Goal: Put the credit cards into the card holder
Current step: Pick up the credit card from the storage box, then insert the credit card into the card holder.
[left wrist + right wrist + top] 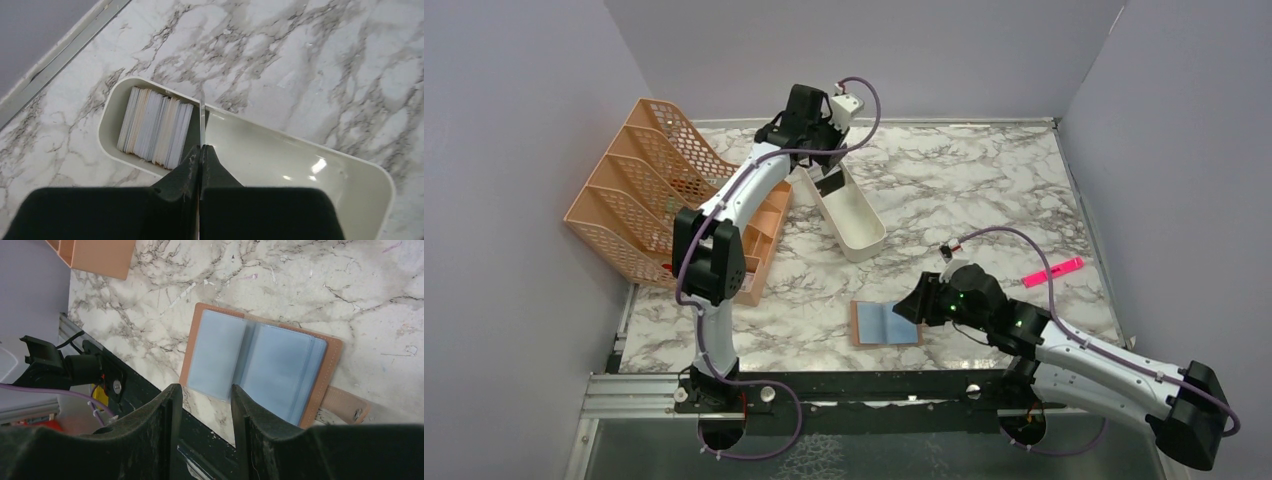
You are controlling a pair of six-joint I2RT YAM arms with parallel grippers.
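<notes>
The card holder (886, 322) lies open and flat near the table's front edge, tan with pale blue sleeves (260, 365) and its snap strap to the right. My right gripper (204, 389) stands open just above the holder's near edge, nothing between its fingers; in the top view it (911, 305) is at the holder's right side. At the far end of the white tray (300, 165) my left gripper (202, 147) is shut on one credit card (202, 120), seen edge-on, dark in the top view (830, 184). A stack of credit cards (156, 127) stands on edge in the tray's end.
An orange mesh file rack (639, 190) fills the left side beside the left arm. A pink highlighter (1054, 272) lies at the right, behind the right arm. The white tray (859, 225) runs diagonally across the back middle. Grey walls enclose the table.
</notes>
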